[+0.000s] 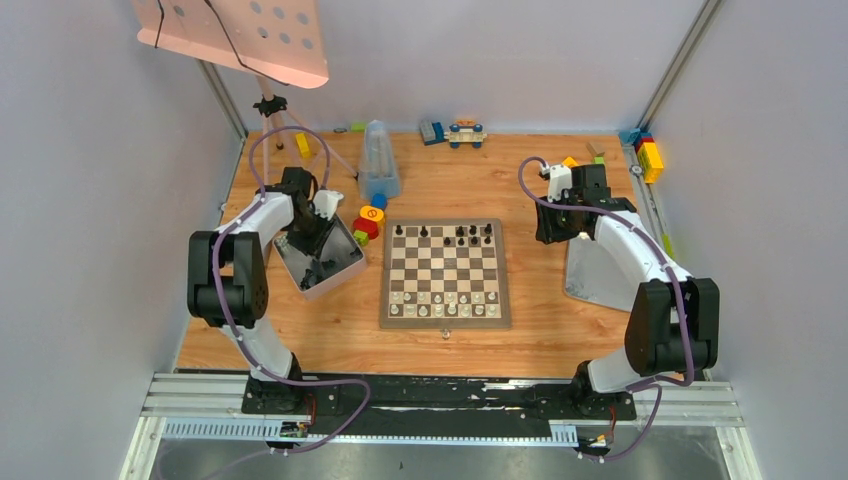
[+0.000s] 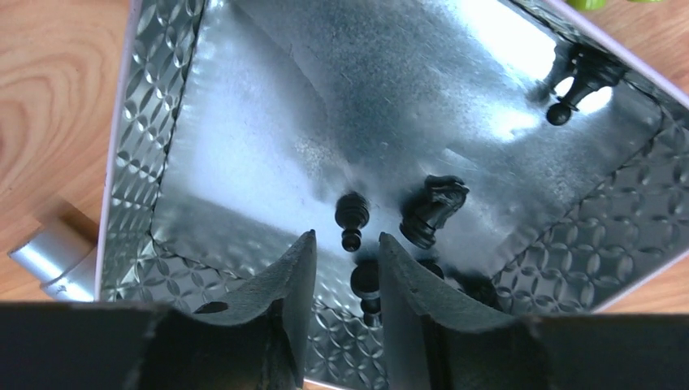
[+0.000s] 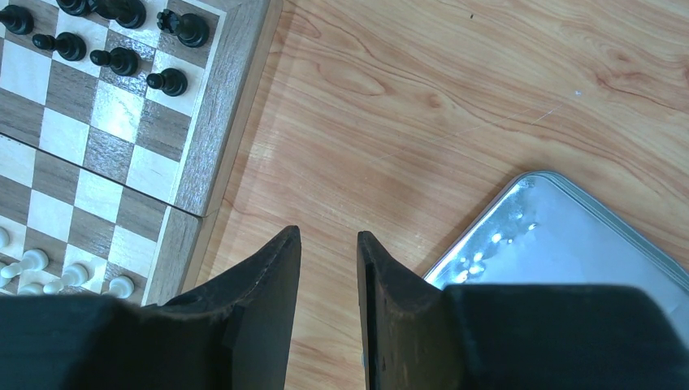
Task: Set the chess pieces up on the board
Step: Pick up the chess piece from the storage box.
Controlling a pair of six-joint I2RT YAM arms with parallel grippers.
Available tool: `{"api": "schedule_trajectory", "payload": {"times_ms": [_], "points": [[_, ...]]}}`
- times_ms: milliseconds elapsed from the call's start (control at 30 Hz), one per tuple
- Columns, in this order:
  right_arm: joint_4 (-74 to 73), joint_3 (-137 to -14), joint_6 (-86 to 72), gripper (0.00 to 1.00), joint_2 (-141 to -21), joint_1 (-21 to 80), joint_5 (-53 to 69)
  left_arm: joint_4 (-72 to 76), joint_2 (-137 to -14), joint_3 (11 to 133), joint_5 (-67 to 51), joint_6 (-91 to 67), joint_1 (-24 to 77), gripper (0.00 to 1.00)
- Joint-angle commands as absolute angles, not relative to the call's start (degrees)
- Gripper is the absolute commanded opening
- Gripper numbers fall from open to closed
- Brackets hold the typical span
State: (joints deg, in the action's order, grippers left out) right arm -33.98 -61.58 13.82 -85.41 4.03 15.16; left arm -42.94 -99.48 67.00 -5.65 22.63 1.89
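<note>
L side: L gripper [image 1: 320, 238] is down inside the foil tray [image 1: 345, 277], which sits tilted on the table [image 1: 300, 330] just L of the board [image 1: 445, 322]. In the wrist view its fingers [image 2: 284, 284] stand apart w/ a clear gap. A black pawn [image 2: 352, 218] lies on the tray floor just past the tips. A black knight [image 2: 435, 211] lies beside it to the R. Another dark piece [image 2: 366, 280] lies low in the gap, close to the R finger and w/ space on its L side; nothing is pinched. One more black piece [image 2: 581, 77] leans in the tray's far R corner.

Btwn tray and board: a few coloured toy blocks [image 1: 368, 222] near the board's far L corner.

Centre: board lies flat, square to the arms. Black pieces [image 1: 460, 235] stand on the two far rows, mostly toward the R, w/ gaps. White pieces [image 1: 445, 298] fill most of the two near rows. Exact piece types are too small to tell from above.

R side: R gripper [image 1: 560, 228] hangs over bare wood btwn the board's R edge and the grey metal tray [image 1: 590, 280]. In the wrist view its fingers [image 3: 268, 276] are apart by a narrow gap, w/ nothing btwn them.
</note>
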Motion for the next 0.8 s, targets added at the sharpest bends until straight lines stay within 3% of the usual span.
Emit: {"api": "schedule_trajectory", "payload": {"times_ms": [0,300,600,767], "points": [[-33.7,-63.3,14.6,0.33,-85.6,4.0,16.2,-40.5,-100.8,67.8,-6.0,23.8,0.8,0.4],[-34.0,-63.4,14.8,0.33,-86.1,4.0,16.5,-40.1,-102.5,68.0,-6.8,24.0,0.3,0.31],[-34.1,-63.5,14.8,0.33,-86.4,4.0,16.4,-40.3,-102.7,68.9,-8.0,23.9,0.3,0.13],[-34.3,-63.5,14.9,0.33,-86.4,4.0,16.4,-42.1,-99.8,70.4,-9.8,23.3,0.3,0.09]]}}
